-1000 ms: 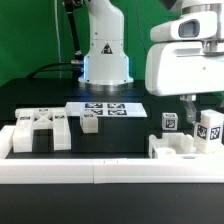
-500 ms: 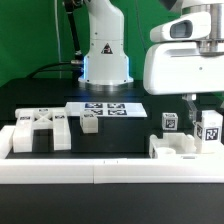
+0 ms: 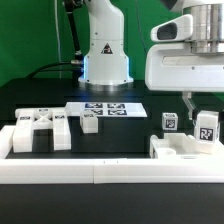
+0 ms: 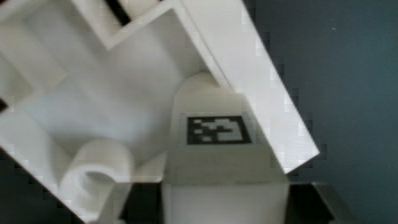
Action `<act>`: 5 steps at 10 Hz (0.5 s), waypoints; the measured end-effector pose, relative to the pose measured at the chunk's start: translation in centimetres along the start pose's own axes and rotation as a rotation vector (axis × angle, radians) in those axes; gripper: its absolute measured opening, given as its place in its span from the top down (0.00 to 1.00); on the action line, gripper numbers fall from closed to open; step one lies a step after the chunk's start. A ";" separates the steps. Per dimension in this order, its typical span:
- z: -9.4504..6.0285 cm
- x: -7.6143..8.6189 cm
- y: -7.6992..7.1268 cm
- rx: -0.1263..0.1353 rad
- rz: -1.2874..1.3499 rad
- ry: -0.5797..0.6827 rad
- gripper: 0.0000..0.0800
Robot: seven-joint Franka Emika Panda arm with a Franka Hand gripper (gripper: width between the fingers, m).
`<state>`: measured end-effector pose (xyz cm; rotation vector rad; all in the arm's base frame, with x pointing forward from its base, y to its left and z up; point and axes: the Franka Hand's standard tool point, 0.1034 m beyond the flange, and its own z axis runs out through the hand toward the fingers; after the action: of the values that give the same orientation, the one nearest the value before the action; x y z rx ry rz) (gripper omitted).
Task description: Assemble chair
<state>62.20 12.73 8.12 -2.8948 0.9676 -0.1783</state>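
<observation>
Chair pieces lay spread on the black counter (image 3: 130,135). A matte white cross-shaped slab (image 3: 35,130) sat well to the exterior view's left of the flat white marker board (image 3: 108,108). A matte white chunky bar with a square black-and-white tag (image 3: 207,128) stood well to that board's right in the exterior view, on a matte white blocky base part (image 3: 185,148). The step looked best done by holding the bar upright and turning it in the base part to screw it in. The tool (image 3: 203,116) stood narrow, clamped on the bar.
</observation>
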 end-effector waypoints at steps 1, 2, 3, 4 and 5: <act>0.0 -0.1 -0.1 0.003 0.124 -0.004 0.64; 0.0 -0.2 -0.1 0.006 0.226 -0.007 0.64; 0.0 -0.1 -0.1 0.008 0.290 -0.010 0.64; 0.0 -0.1 0.0 0.012 0.330 -0.014 0.64; 0.0 -0.1 0.0 0.013 0.373 -0.016 0.64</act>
<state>62.17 12.78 8.10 -2.6360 1.4683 -0.1333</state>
